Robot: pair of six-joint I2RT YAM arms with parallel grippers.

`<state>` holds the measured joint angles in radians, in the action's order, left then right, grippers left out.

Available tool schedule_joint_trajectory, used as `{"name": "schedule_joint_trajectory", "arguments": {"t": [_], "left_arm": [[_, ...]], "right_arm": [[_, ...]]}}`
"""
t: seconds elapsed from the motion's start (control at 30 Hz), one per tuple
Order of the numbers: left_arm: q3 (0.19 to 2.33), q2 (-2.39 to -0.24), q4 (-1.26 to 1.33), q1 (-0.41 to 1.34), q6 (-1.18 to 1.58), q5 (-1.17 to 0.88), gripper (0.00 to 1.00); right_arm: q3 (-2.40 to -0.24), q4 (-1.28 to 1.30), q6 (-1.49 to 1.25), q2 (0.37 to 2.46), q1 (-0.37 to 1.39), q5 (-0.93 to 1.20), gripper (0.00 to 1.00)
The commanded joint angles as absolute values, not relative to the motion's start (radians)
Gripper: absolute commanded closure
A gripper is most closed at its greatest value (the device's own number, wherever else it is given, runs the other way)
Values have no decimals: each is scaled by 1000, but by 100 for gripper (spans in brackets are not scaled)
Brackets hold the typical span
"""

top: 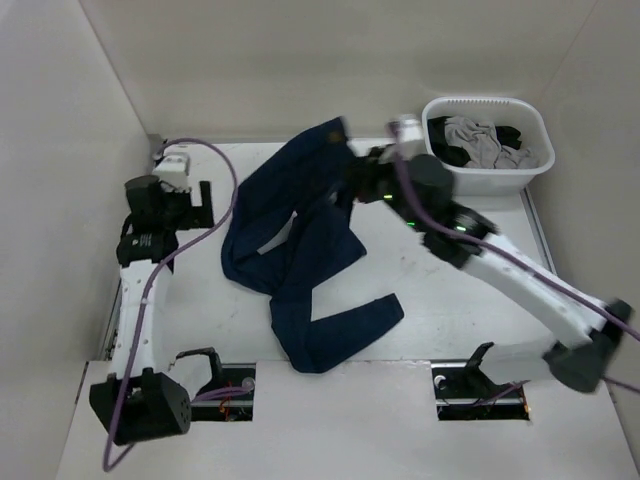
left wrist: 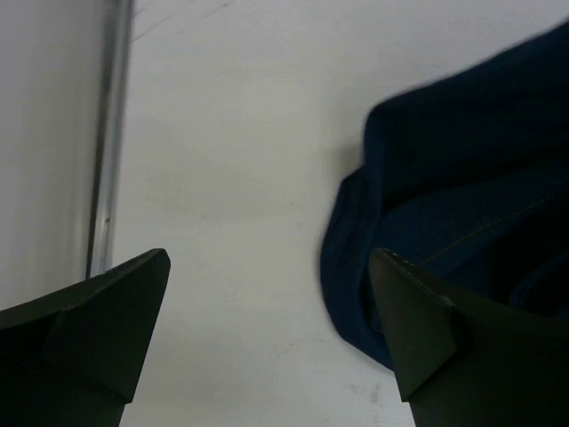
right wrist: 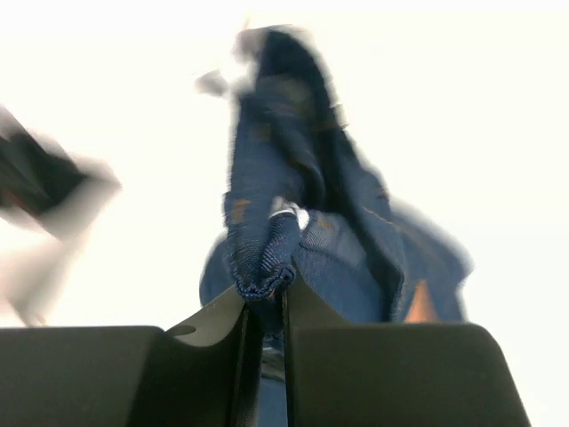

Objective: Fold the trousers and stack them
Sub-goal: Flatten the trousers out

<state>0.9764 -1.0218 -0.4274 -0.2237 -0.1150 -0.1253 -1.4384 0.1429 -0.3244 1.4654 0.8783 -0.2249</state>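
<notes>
Top external view, trousers (top: pixel 300 255) sprawled crumpled mid-worktop (top: pixel 430 305), right hand (right wrist: pixel 264 298) pinching a denim fold at their far end, left hand (left wrist: pixel 268 258) spread, over bare worktop just left of the fabric, basket (top: pixel 545 165) of clothes far right.
</notes>
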Motion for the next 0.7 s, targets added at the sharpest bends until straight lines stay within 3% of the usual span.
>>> {"name": "schedule_joint_trajectory", "arguments": {"t": [0.0, 0.17, 0.3, 0.37, 0.47, 0.67], "left_arm": [[1067, -1087, -497, -54, -202, -175, 0], [1104, -1173, -665, 342, -305, -163, 0], [1039, -1216, -739, 588, -357, -163, 0], [993, -1239, -755, 648, -374, -157, 0], [947, -1264, -787, 699, -390, -130, 0], [845, -1249, -824, 737, -453, -29, 0]], "right_arm": [[-1240, 199, -489, 1243, 787, -167, 88], [-852, 264, -684, 838, 546, -127, 82], [-631, 398, -773, 579, 411, -112, 66], [-554, 483, -823, 508, 357, -106, 51], [-471, 561, -902, 450, 276, -95, 37], [-374, 513, -1018, 451, 219, -69, 24]]}}
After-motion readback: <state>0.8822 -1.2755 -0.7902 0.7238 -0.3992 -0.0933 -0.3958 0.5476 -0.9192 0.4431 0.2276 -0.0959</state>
